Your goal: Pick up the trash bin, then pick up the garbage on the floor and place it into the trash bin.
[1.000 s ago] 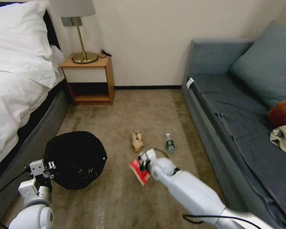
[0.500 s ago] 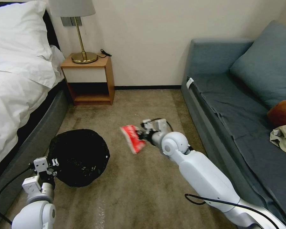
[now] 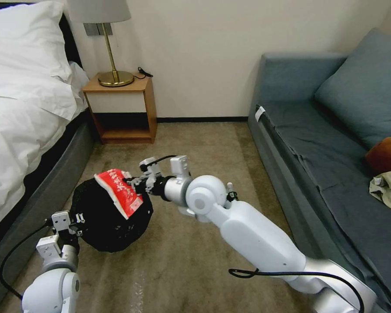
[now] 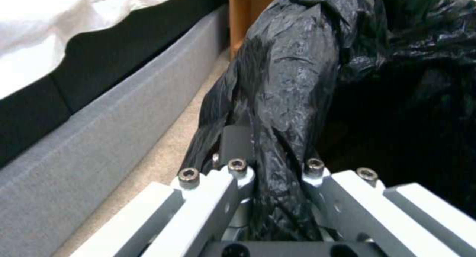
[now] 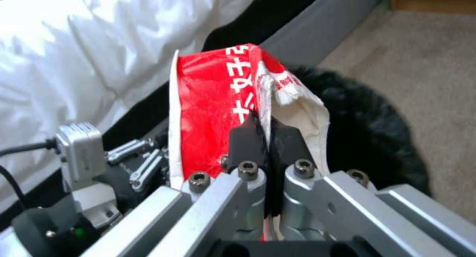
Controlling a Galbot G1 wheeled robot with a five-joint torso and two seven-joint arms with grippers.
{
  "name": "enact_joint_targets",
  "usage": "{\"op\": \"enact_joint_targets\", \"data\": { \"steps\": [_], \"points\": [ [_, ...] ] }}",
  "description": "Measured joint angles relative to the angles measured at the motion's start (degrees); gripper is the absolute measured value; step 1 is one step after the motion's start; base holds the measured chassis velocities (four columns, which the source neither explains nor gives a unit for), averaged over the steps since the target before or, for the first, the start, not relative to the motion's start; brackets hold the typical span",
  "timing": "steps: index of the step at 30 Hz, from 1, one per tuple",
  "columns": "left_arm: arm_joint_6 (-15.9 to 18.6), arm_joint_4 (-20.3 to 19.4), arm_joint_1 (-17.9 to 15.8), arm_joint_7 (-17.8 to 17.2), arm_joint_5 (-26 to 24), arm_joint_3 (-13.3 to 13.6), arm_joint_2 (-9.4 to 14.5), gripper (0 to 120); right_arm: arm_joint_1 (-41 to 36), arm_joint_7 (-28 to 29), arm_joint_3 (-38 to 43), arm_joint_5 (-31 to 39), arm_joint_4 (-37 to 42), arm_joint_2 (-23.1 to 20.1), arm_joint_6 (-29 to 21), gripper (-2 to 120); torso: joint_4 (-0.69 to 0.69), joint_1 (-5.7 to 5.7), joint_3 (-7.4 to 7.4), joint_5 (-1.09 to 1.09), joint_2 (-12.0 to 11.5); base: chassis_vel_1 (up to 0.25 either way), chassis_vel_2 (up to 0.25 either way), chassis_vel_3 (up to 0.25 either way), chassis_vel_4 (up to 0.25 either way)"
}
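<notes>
Right tool (image 3: 132, 184) pinched the red-and-white wrapper (image 3: 118, 192), fingers pressed together on its crumpled edge, holding it over the open mouth of the trash bin (image 3: 111, 226). Left tool (image 3: 76, 221) at near left clamped a gathered fold of the bin's black bag (image 4: 282, 100); the bin looked held tilted, low over the carpet (image 3: 195, 143), just beside the bed (image 3: 26, 108).

Risks, as a judgement: the wrapper was gripped only at one edge and hung over the far rim, so a release here could let it slide off the rim or drop outside. The left grip seemed to be on liner film, not hard rim, so the bag could slip or pull loose and the bin sag. The wrapper could also stick to the finger pads on release.

Room: tan carpet floor, white bedding at left, wooden nightstand (image 3: 121, 108) with a brass lamp (image 3: 111, 48) against the far wall, grey-blue sofa (image 3: 334, 130) at right with a cushion and some cloth. A small clear bottle (image 3: 230, 189) peeked out behind the right arm's joint, on the floor.
</notes>
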Motion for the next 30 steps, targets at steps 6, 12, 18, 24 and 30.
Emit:
{"op": "enact_joint_targets", "data": {
  "steps": [6, 12, 18, 24, 30],
  "points": [
    [0.3, -1.3, 0.9, 0.1, 0.0, 1.2, -0.9, 4, -0.7, -0.8, -2.4, -2.5, -2.6, 0.5, 2.1, 0, 0.00, 0.00, 0.00, 0.01, 0.0, 0.000, 0.000, 0.000, 0.000],
    [0.5, -2.6, 2.1, 0.0, 0.6, 2.0, -2.0, 4, -2.5, 0.0, -5.1, -8.0, -6.6, 1.0, 6.2, 5, 0.00, 0.00, 0.00, 0.01, 0.0, 0.000, 0.000, 0.000, 0.000],
    [0.5, -3.0, 2.4, 0.0, 0.6, 1.9, -2.1, 4, -3.3, 0.0, -5.6, -8.9, -6.8, 0.9, 6.5, 21, -0.01, 0.00, 0.00, 0.01, 0.0, 0.000, 0.000, 0.000, 0.000],
    [-0.5, -2.7, 2.6, 0.1, 1.4, 2.1, -2.5, 4, -3.7, -0.9, -5.9, -9.1, -6.1, 0.6, 6.3, 44, 0.00, 0.00, 0.00, 0.01, 0.0, 0.000, 0.000, 0.000, 0.000],
    [-0.3, -2.5, 2.6, 0.0, 2.2, 1.7, -2.7, 4, -3.9, -1.2, -5.2, -9.3, -5.3, 0.8, 7.7, 67, 0.00, 0.00, 0.00, 0.01, 0.0, 0.000, 0.000, 0.000, 0.000]
  ]
}}
